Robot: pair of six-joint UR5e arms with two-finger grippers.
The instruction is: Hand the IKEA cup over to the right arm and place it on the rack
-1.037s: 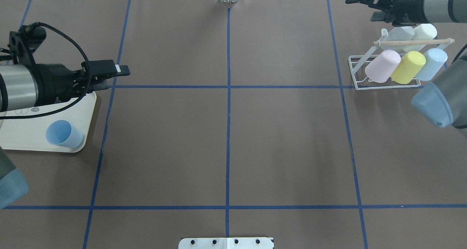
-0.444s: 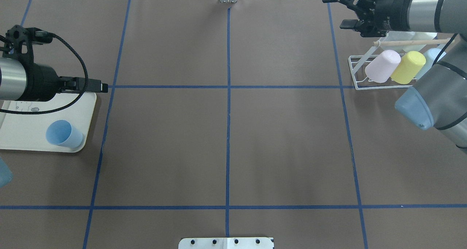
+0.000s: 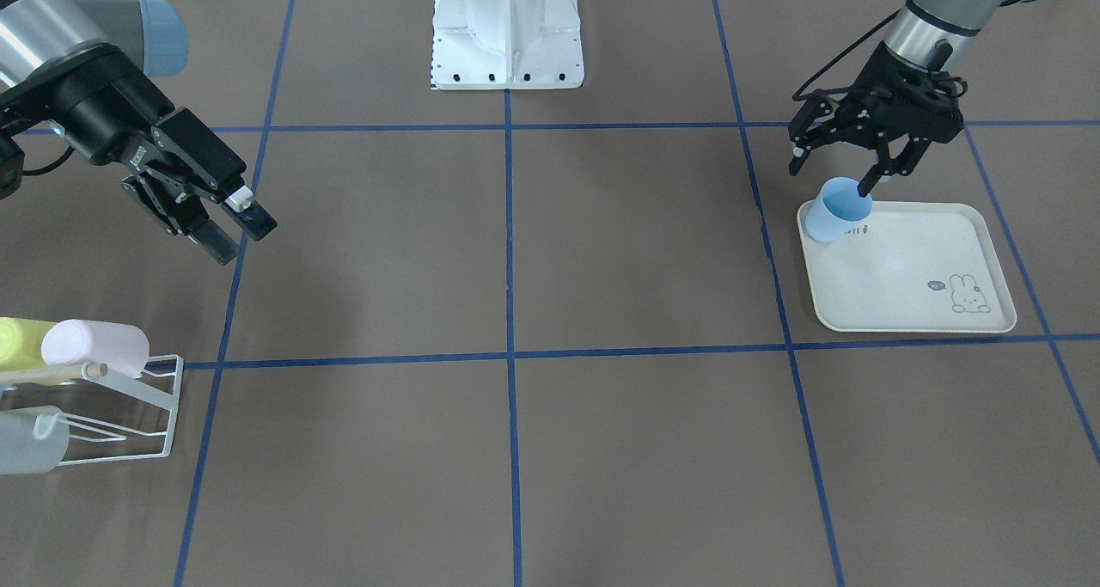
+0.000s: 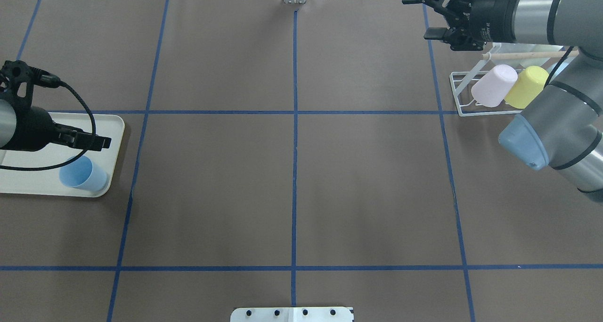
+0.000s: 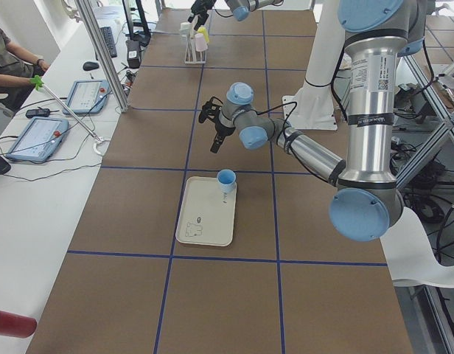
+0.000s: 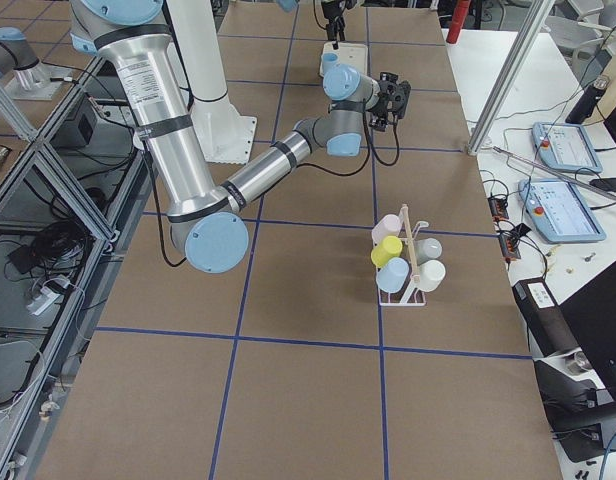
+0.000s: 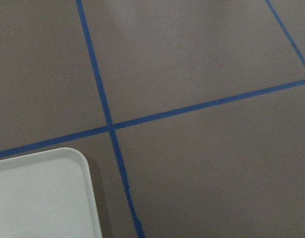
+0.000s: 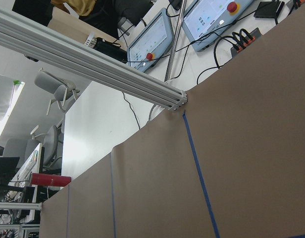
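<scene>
Brown paper covers the table, marked into squares by blue tape lines. At the end on the robot's left, a cream tray with a small rabbit print lies flat. The blue cup stands upright, mouth up, in the tray corner nearest the robot's base and the table's middle. The left gripper hovers above this cup, pointing down, its 2 fingers spread wide with nothing between them. The side view shows air between the fingertips and the rim.

At the opposite end, well apart from the tray, sits the white wire rack with its wooden rod. 5 other cups rest tilted on its prongs: a pink cup, a yellow cup, a light blue cup, a white cup and a greyish cup. The right gripper hangs above the table just beside the rack, on the side toward the table's middle, jaws wide apart and holding nothing. From overhead, the right arm passes over the rack and hides part of it.

Beyond the table's far edge runs a white bench with tablets and cables, where a person's arm rests.
</scene>
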